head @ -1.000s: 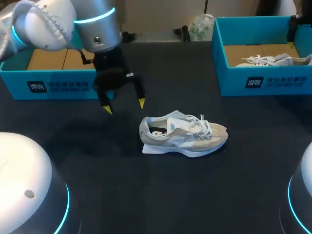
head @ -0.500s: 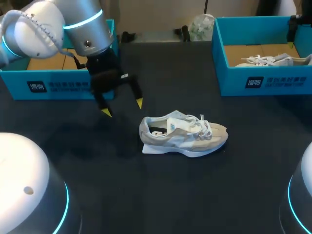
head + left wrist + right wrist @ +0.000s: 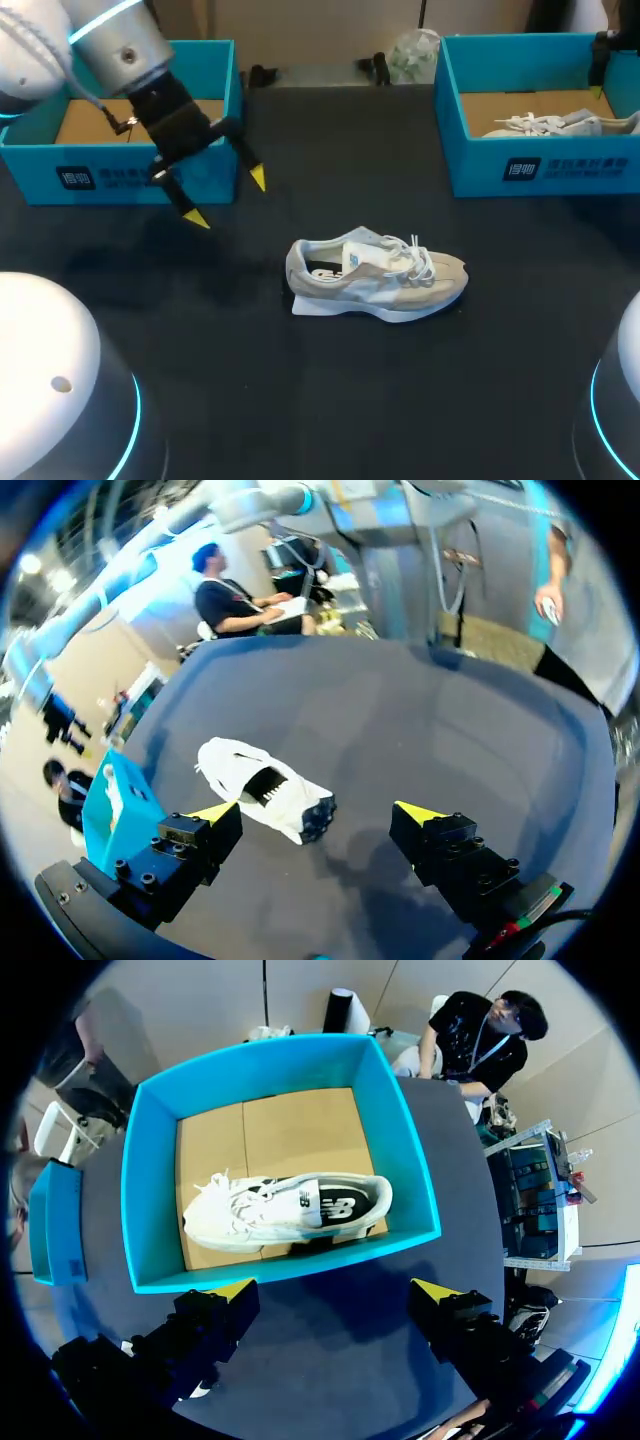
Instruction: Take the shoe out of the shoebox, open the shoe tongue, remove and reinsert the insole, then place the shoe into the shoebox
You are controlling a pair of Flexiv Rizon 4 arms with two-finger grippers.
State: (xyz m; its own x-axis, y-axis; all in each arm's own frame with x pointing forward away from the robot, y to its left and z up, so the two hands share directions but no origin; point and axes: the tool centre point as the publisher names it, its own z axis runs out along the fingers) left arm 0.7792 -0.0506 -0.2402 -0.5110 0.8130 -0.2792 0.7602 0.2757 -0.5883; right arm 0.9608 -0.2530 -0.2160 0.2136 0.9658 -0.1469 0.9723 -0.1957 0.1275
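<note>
A beige and white shoe [image 3: 375,275] lies on its sole in the middle of the black table, toe to the right, laces loose. My left gripper [image 3: 227,198] hangs open to the shoe's upper left, in front of the left blue shoebox [image 3: 120,182], with nothing held. In the left wrist view the shoe [image 3: 262,790] lies ahead of the open gripper [image 3: 316,815], nearer one finger. My right gripper [image 3: 335,1290] is open above the right blue shoebox [image 3: 290,1268], where a second shoe [image 3: 285,1210] lies on brown cardboard. In the head view that shoebox [image 3: 540,165] is at the back right.
The left shoebox shows only its brown cardboard floor. A white crumpled bag [image 3: 415,55] and small dark items sit at the table's back edge. Bare black tabletop surrounds the middle shoe. Two white rounded arm bases fill the lower corners.
My left arm has drawn back up and to the left, away from the shoe and toward the left shoebox, fingers still open. The shoe and the right arm have not moved.
</note>
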